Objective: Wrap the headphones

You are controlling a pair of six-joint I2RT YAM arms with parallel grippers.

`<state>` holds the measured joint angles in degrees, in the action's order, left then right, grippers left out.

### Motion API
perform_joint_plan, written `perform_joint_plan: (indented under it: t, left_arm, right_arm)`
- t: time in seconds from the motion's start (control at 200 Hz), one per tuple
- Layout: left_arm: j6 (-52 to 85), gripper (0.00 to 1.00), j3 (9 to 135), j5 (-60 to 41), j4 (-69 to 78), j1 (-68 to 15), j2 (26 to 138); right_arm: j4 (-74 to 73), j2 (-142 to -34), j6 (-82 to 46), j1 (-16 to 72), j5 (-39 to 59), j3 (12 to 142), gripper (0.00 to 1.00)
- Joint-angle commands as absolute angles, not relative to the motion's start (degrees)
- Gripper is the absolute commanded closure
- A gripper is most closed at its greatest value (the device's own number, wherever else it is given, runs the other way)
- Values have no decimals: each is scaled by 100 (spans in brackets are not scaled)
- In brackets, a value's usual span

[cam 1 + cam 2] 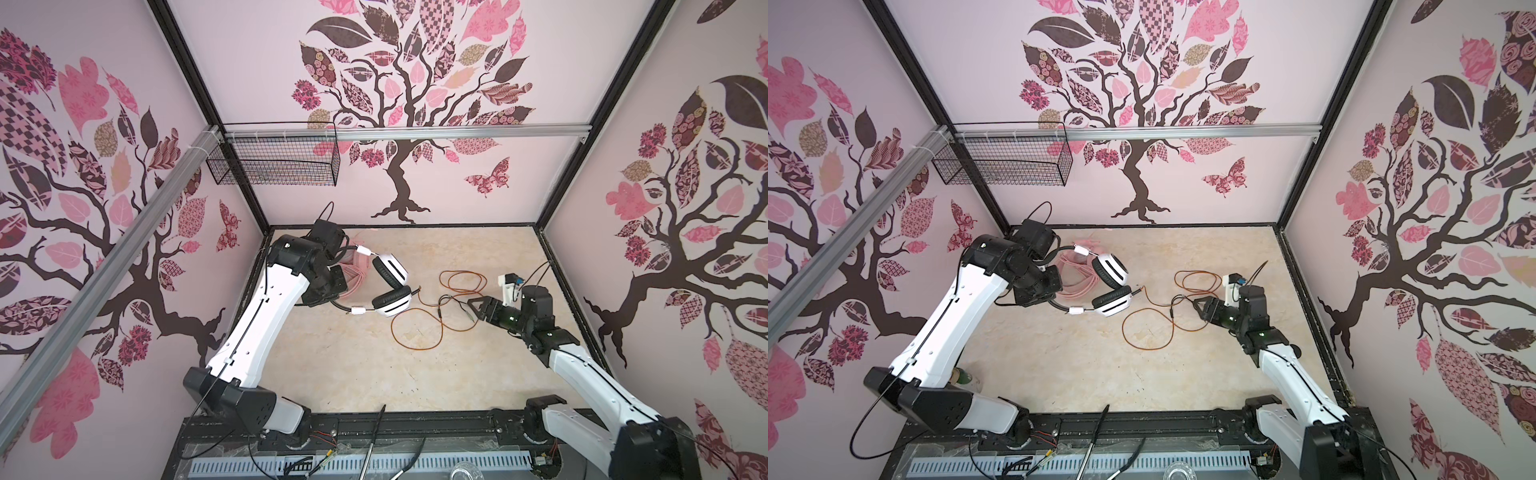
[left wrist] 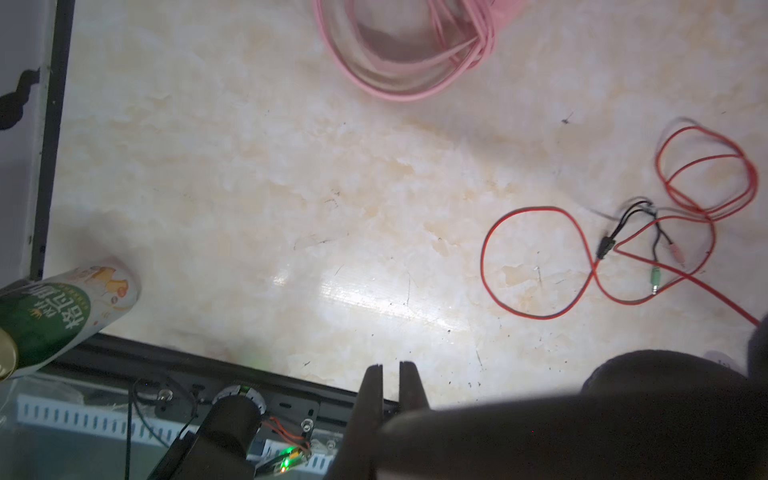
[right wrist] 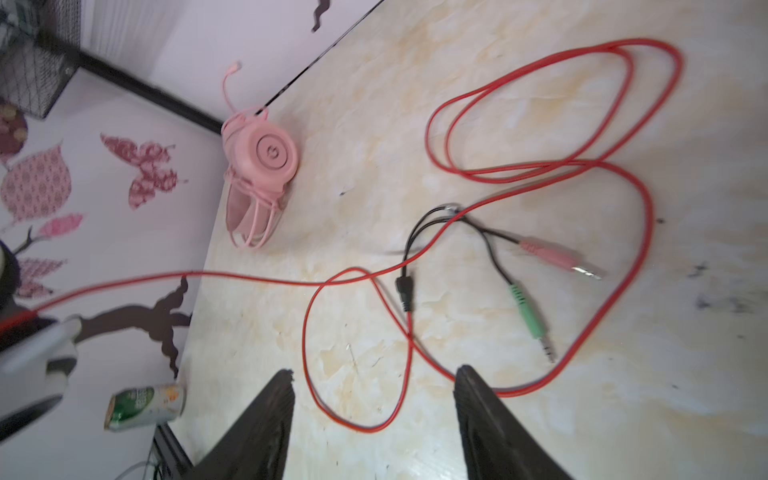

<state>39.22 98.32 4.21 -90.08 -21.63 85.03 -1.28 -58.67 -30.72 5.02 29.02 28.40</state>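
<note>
right gripper [image 3: 374, 370] spread, empty, low over table [image 1: 353, 365]; orange-red cord [image 3: 649, 232] loop lies between its fingers, slack trailing leftward to white-and-black headset [image 1: 392, 307], apparently held by clenched left gripper [image 2: 390, 365]; right arm nearer cord; pink headset [image 3: 266, 158] farthest, cord-wound

marbled tabletop [image 1: 353, 365], pink headset [image 3: 259, 158], orange-red cord [image 3: 305, 332], can [image 3: 145, 405]

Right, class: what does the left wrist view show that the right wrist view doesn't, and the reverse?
Left wrist only: the left gripper, shut, and the base rail. Right wrist only: the right gripper, open above the red cord, the pink earcup and the wire basket. Both: that cord, its green plug, the pink cord and the can.
</note>
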Motion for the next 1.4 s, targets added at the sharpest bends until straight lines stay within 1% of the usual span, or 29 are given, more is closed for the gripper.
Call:
perform_joint_plan:
  t: [0.0, 0.085, 0.155, 0.26, 0.455, 0.665, 0.825, 0.91, 0.985, 1.085, 1.115, 1.155, 1.23, 1.395]
  left_arm:
    - [3872, 100, 9893, -316, -9383, -2154, 8620]
    - [3875, 100, 9841, -862, -9308, -2153, 8607]
    - [3884, 100, 9856, -1119, -9265, -2151, 8570]
    - [3910, 100, 9921, -1410, -9237, -2144, 8501]
    - [4033, 100, 9900, -2427, -9760, -2114, 8848]
    - [4339, 100, 9511, -3236, -9451, -1902, 8682]
    - [4335, 100, 9586, -3160, -9592, -1361, 8492]
    - [4365, 100, 9576, -3056, -9650, -1045, 8369]
    - [4408, 100, 9515, -3055, -9570, -806, 8226]
    - [4477, 100, 9475, -3142, -9459, -543, 8033]
    - [4495, 100, 9482, -3136, -9450, -481, 7986]
    - [4517, 100, 9520, -3125, -9436, -427, 7937]
    - [4526, 100, 9673, -3068, -9453, -382, 7901]
    - [4605, 100, 9931, -3045, -9413, -376, 7878]
  right_arm:
    - [-88, -6080, -3065, 443, 3445, 3035, 35]
    - [32, -6076, -2983, 448, 3182, 3044, 35]
    - [36, -5990, -2959, 447, 3014, 2969, 35]
    - [-1, -5907, -2965, 448, 3015, 2864, 35]
    - [110, -5769, -2779, 448, 2876, 2795, 35]
    - [-313, -5543, -2600, 445, 2466, 2481, 36]
    - [-681, -5479, -2138, 453, 2522, 2278, 36]
    - [-885, -5373, -1919, 635, 2447, 2153, 36]
    - [-961, -5278, -1536, 1190, 2045, 2096, 35]
    - [-927, -5285, -667, 2394, 836, 2226, 29]
    - [-1016, -5360, -444, 2672, 523, 2267, 27]
    - [-1153, -5522, -241, 2822, 373, 2335, 27]
    - [-1351, -5993, -100, 2826, 228, 2556, 27]
    - [-1282, -6986, 622, 2815, 32, 3238, 30]
